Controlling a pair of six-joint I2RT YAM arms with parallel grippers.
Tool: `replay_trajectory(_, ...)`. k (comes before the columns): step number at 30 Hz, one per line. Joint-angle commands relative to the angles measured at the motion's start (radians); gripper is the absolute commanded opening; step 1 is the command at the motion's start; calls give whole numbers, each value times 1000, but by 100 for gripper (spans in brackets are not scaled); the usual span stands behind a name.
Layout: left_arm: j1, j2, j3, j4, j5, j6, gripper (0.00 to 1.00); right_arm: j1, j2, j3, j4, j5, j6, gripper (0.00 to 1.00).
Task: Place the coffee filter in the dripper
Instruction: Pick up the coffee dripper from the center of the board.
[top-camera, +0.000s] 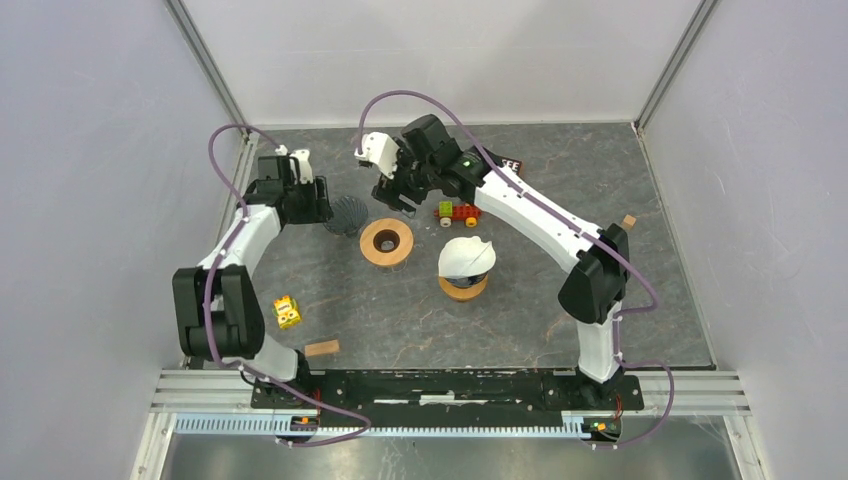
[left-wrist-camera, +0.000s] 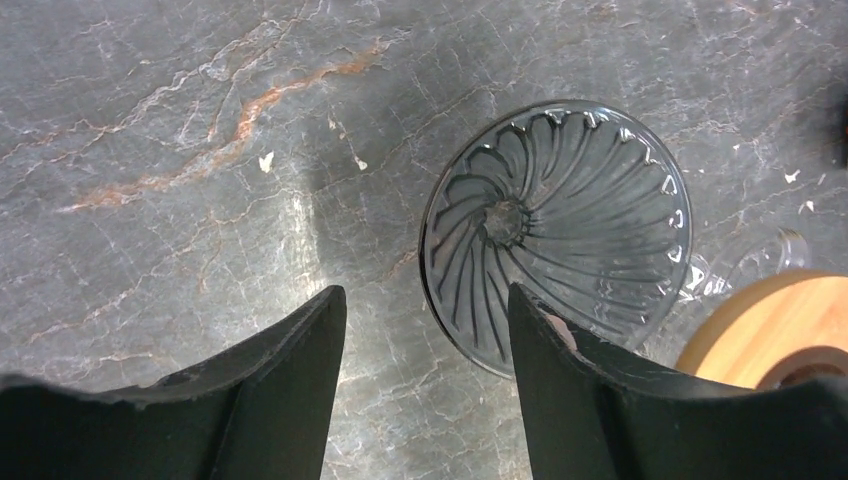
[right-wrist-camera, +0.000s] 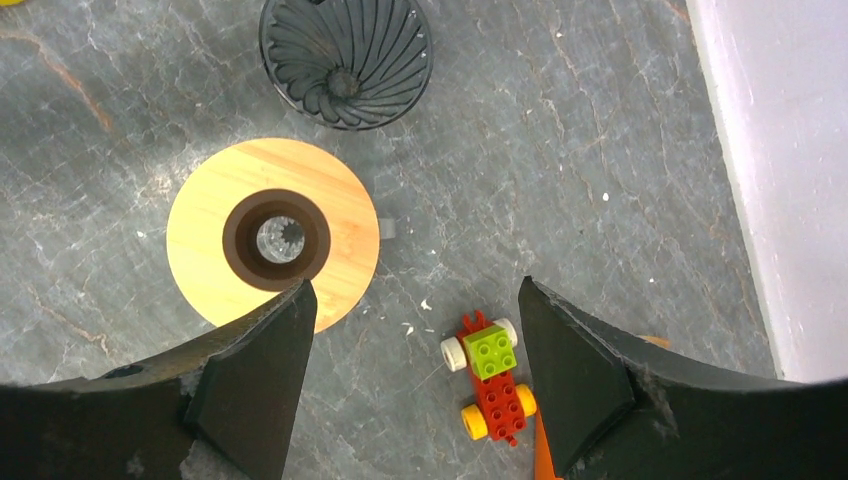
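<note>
Dripper (left-wrist-camera: 556, 235) on side, just ahead-right of spread left claw (left-wrist-camera: 425, 292).

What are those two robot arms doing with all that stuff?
They are getting ready to make coffee. The left gripper is open and hangs by the edge of the glass dripper, which lies on the table beside a wooden ring. The right gripper is open too, over the table near a little toy car. The white coffee filter sits on another wooden stand, untouched. Nothing is being held yet.
</note>
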Motion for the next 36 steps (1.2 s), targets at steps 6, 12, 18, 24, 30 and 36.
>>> replay_trajectory(6, 5, 128, 96, -1, 48, -45, 57, -6, -84, -36, 23, -16, 1, 80)
replay_trajectory(12, 3, 169, 105, -6, 77, -66, 43, -11, -94, -47, 24, -15, 0, 80)
replay_trajectory(18, 3, 147, 127, -31, 118, -76, 18, -17, -102, -54, 24, -1, -2, 80)
replay_trajectory(24, 8, 63, 186, -98, 75, -47, 2, -18, -112, -55, 23, 3, 0, 79)
replay_trajectory(30, 10, -63, 253, -227, 129, -46, 2, -31, -144, -60, 29, 22, 4, 79)
replay_trajectory(36, 8, -136, 244, -326, 364, -118, 2, -97, -168, -58, 38, -80, 45, 79)
